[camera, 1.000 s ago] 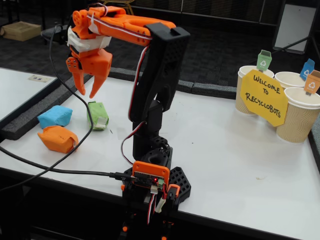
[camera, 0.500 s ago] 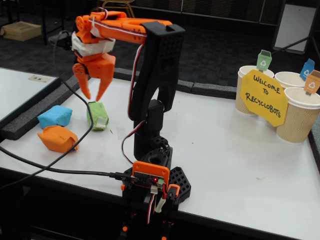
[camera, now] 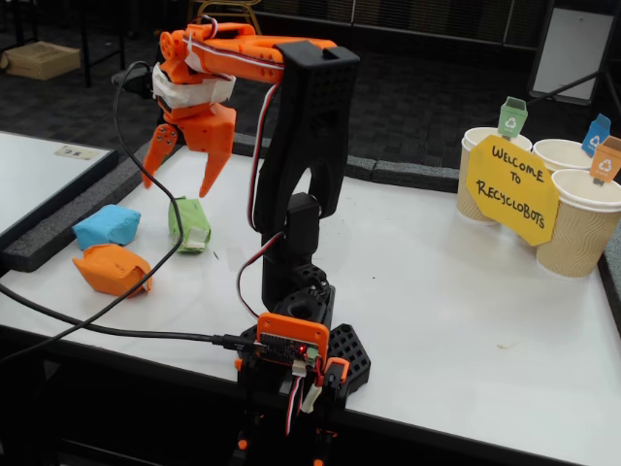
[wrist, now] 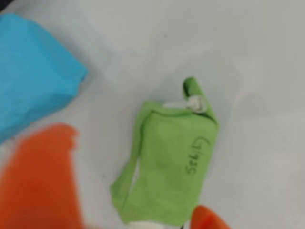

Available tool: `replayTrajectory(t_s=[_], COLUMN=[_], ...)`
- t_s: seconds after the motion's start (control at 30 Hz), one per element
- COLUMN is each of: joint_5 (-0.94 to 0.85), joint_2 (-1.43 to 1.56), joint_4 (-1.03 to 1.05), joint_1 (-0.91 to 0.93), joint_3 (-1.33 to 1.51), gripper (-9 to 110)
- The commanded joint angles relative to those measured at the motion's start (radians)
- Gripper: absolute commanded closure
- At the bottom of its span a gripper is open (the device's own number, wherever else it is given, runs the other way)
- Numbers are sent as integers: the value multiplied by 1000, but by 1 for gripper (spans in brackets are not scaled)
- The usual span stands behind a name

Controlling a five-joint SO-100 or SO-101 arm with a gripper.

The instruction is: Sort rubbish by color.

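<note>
Three pieces of rubbish lie at the left of the table in the fixed view: a green wad (camera: 189, 223) with white tape, a light blue wad (camera: 107, 225) and an orange wad (camera: 114, 269). My orange gripper (camera: 177, 189) hangs open just above the green wad, fingers pointing down and clear of it. From the wrist camera, the green wad (wrist: 169, 167) fills the centre with the blue wad (wrist: 33, 76) at upper left. A blurred orange finger (wrist: 40, 181) shows at lower left and the other fingertip (wrist: 207, 220) at the bottom edge.
Three paper cups (camera: 582, 228) with small coloured tags stand at the far right behind a yellow sign (camera: 511, 189). A black cable (camera: 116, 320) runs across the table front left, and the arm's base (camera: 296, 349) sits at the near edge.
The gripper has shifted slightly right, over the green wad, and its jaws have spread wider. The wads have not moved.
</note>
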Motion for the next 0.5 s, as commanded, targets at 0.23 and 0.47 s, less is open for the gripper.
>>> replayTrajectory(t_s=[0.23, 0.47], joint_5=[-18, -18], joint_2=[-25, -114], joint_4=[14, 37], joint_1=[17, 17], joint_3=[5, -6], gripper=[75, 77])
